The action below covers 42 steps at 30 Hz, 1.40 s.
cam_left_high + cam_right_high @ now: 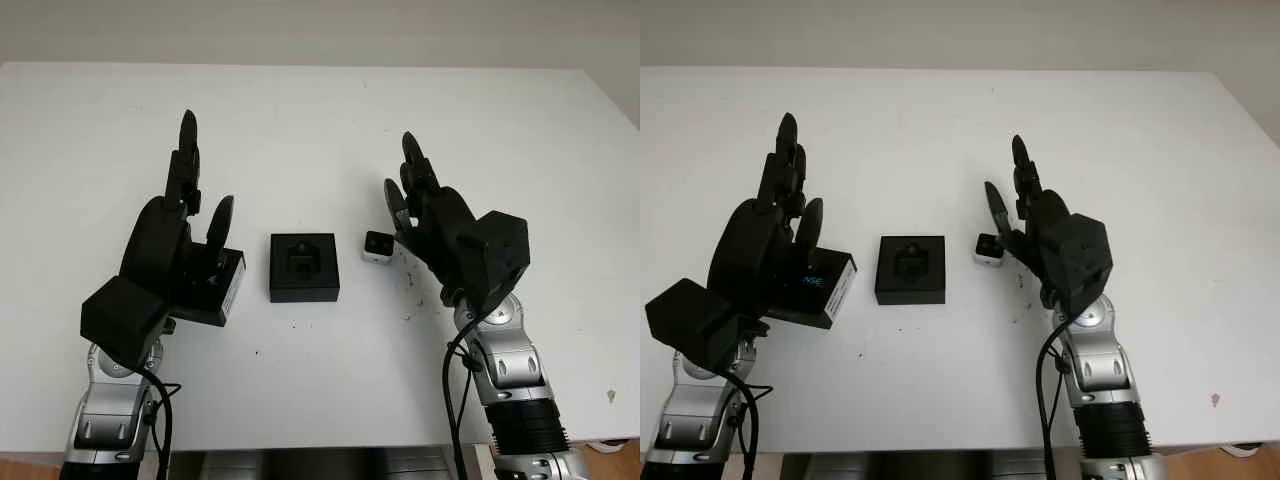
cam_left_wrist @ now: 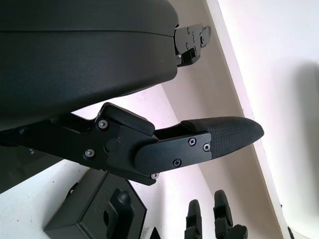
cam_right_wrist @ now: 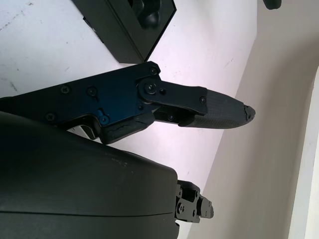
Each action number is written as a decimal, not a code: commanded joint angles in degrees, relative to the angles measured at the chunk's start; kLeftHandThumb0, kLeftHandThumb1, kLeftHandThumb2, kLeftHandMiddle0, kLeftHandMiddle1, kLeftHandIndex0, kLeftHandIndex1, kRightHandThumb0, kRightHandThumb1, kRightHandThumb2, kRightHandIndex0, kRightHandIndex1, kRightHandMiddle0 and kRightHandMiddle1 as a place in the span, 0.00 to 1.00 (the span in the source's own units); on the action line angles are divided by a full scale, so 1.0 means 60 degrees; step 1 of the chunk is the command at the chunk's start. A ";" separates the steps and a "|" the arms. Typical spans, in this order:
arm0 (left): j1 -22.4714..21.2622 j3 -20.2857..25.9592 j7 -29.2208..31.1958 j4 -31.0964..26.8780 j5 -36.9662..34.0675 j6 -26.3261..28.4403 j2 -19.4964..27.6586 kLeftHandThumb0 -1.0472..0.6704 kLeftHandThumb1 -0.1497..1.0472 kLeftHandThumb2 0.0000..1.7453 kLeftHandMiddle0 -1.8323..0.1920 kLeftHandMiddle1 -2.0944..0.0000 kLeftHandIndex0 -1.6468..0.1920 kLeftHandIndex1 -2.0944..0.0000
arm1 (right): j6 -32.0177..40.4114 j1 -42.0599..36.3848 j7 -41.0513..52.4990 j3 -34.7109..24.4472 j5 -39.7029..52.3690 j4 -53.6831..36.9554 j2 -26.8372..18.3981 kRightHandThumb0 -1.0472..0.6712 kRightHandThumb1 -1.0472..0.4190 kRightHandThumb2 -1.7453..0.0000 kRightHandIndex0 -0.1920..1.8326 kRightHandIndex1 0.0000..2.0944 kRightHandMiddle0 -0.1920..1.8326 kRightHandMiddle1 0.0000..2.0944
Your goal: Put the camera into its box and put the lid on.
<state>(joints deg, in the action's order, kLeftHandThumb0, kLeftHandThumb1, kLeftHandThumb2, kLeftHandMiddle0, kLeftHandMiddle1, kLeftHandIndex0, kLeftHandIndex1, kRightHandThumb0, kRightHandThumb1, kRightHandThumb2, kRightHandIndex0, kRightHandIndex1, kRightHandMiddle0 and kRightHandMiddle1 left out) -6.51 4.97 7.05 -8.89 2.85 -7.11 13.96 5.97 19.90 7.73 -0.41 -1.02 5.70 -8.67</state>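
Note:
The open black box [image 1: 304,267] sits in the middle of the white table [image 1: 320,110], its moulded insert facing up and holding nothing. A small white and black camera [image 1: 377,247] lies just right of it. The black lid [image 1: 226,288], with a white label on its side, lies left of the box. My left hand [image 1: 200,190] is open and hovers over the lid's left part, hiding some of it. My right hand [image 1: 402,175] is open just right of the camera, thumb close to it. The box [image 2: 99,214] also appears in the left wrist view, and the box [image 3: 134,25] in the right wrist view.
Bare white tabletop stretches behind and to both sides of the objects. A few dark specks mark the surface near the right forearm [image 1: 500,360]. The table's front edge [image 1: 320,447] runs close below the arms.

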 commanded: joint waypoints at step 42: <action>-0.0168 -0.0021 0.0133 0.0055 0.0054 -0.0010 0.0069 0.15 1.00 0.37 1.00 1.00 1.00 1.00 | 0.1369 0.0294 0.1026 0.1843 -0.5962 -0.2350 -0.2902 0.19 0.13 0.97 0.34 0.12 0.27 0.04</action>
<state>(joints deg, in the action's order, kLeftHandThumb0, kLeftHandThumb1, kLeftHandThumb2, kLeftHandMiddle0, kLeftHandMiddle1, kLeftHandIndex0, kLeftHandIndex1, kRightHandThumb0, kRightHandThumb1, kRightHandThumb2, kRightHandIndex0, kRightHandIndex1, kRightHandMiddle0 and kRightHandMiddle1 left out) -6.87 4.72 7.75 -8.11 3.31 -6.97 14.02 13.36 20.79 13.39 10.37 -36.16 -7.88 -25.85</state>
